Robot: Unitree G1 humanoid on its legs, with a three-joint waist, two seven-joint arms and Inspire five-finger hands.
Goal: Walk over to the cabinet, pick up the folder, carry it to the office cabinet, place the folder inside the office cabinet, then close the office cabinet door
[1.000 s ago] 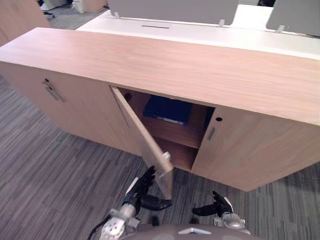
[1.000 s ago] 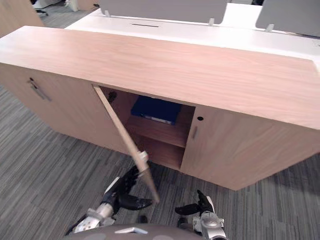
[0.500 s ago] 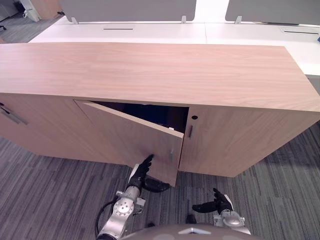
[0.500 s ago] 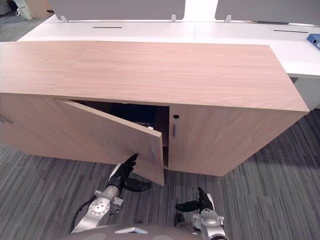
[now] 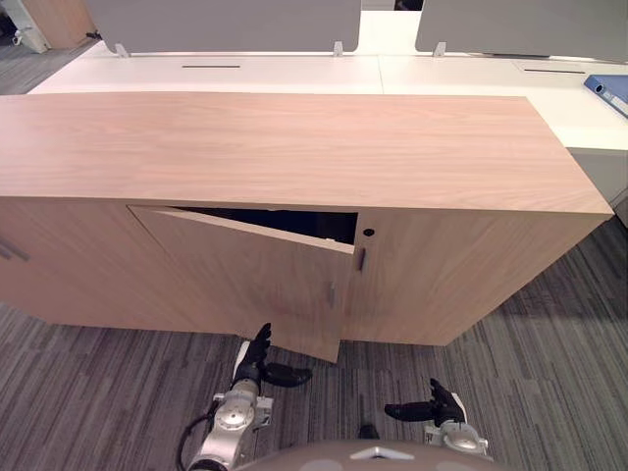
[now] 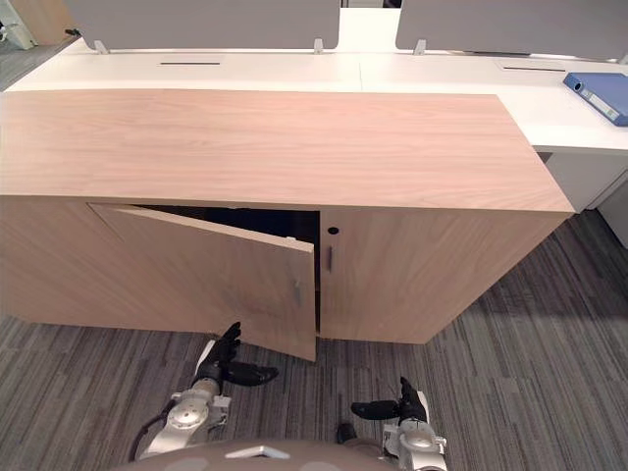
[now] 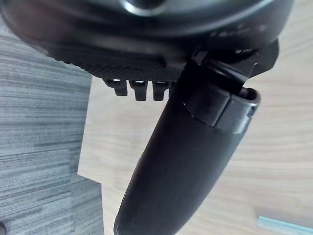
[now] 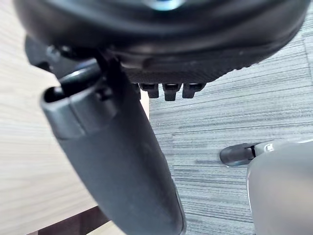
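Door (image 5: 245, 280) of the cabinet (image 5: 294, 147) is standing ajar at a narrow angle, and the gap behind it is too dark for us to tell what is lying inside. Our left hand (image 5: 254, 367) is reaching up at 6 o'clock of the door, fingers straight, thumb spread wide, tips at the door's lower edge, gripping nothing. Our right hand (image 5: 439, 404) is hovering over the carpet (image 5: 549, 334) at 3 o'clock of the left, loosely open and empty. At 1 o'clock of the cabinet, well apart from both hands, a blue folder (image 5: 608, 93) is lying on the white desk (image 5: 294, 74).
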